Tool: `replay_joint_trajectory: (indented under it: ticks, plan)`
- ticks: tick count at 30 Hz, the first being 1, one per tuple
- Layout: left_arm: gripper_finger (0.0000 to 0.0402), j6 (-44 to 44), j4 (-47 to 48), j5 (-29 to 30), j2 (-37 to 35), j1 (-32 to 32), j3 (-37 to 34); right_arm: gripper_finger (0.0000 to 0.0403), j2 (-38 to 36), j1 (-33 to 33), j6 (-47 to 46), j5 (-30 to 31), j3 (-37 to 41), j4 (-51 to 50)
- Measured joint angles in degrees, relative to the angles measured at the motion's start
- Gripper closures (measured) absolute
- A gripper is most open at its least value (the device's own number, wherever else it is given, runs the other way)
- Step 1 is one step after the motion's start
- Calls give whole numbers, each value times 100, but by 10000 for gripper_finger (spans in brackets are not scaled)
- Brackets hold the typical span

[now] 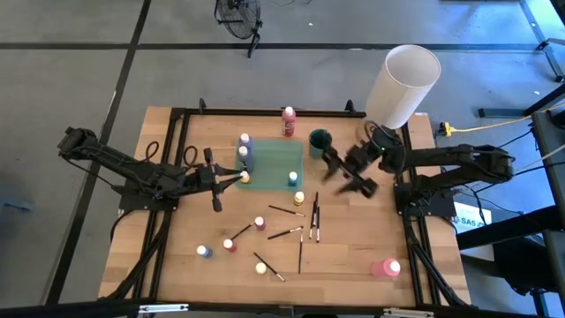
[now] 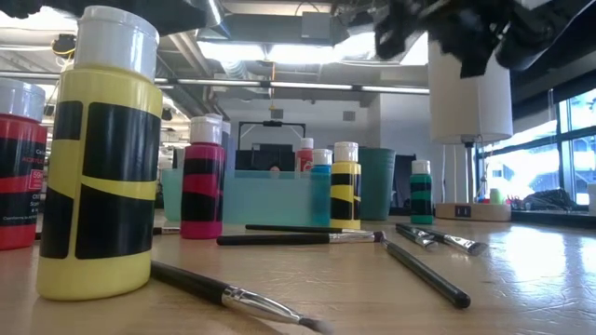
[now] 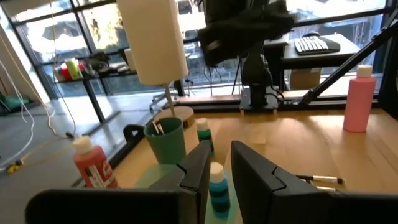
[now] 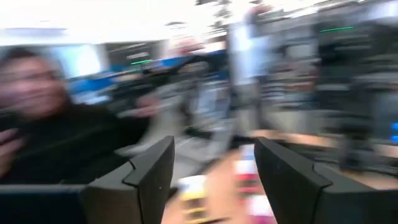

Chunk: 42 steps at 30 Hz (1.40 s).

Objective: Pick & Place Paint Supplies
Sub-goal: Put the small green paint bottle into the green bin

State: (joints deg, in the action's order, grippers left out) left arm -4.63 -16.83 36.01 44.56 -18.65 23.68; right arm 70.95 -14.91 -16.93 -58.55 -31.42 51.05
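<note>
Small white-capped paint bottles stand in a teal tray (image 1: 274, 155), among them a purple one (image 1: 245, 141) and a blue one (image 3: 216, 186). More bottles (image 1: 229, 245) and thin dark brushes (image 1: 300, 234) lie loose on the wooden table nearer the front. A green cup (image 3: 168, 140) holds brush handles. My left gripper (image 1: 235, 179) hovers level over the tray's left edge, beside a yellow bottle (image 1: 244, 177). Its fingers (image 3: 205, 168) stand close together with a narrow gap and nothing between them. My right gripper (image 4: 214, 155) is raised near the cup, partly open and empty.
A big white cylinder (image 1: 403, 84) stands at the table's far right corner. A red bottle (image 1: 289, 121) sits at the far edge and a taller pink bottle (image 1: 386, 268) at the front right. A person (image 4: 37, 112) shows beyond the table in the right wrist view.
</note>
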Motion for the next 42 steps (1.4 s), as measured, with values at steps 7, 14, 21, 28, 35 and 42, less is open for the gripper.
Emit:
replay_joint_trajectory:
  ticks: [7,14,21,28,35,42]
  plan:
    - [345,200,253,-4,0,-1,0,188,-752,205,348,-423,0,-2002]
    - [342,198,254,-7,0,-1,0,188,-1433,224,1589,3687,-149,-6428]
    - [347,195,252,-7,-2,-1,0,188,-1582,398,747,5339,-203,-7081]
    - [346,195,252,-7,-2,-1,0,160,-1579,472,84,6441,-203,-7819]
    - [350,220,466,-9,-2,-1,0,117,-1579,532,-228,7070,-203,-7816]
    - [346,237,477,-9,-1,-1,0,92,-1507,405,-1006,7095,-203,-7912]
